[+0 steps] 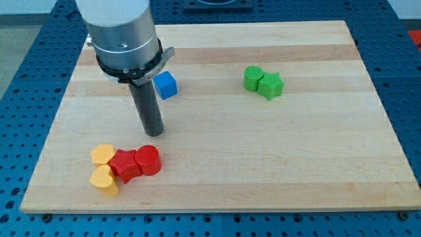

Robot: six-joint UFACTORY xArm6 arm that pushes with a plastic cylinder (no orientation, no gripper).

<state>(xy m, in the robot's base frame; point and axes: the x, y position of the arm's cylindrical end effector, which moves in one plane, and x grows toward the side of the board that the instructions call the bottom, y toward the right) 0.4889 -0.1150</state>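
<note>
My tip (154, 132) rests on the wooden board (276, 164) at the view's left of centre, touching no block. Nearest below it is a red cylinder (149, 160), with a red star-shaped block (125, 164) pressed against its left side. A yellow block (102, 154) and a yellow heart-shaped block (104, 180) sit against the red star's left. A blue cube (166, 84) lies above and slightly right of the tip, close beside the rod's upper part.
Two green blocks sit together at the view's upper right: a rounded one (252, 77) and a star-shaped one (270, 85). The arm's grey body (122, 33) hides the board's upper left. Blue perforated table surrounds the board.
</note>
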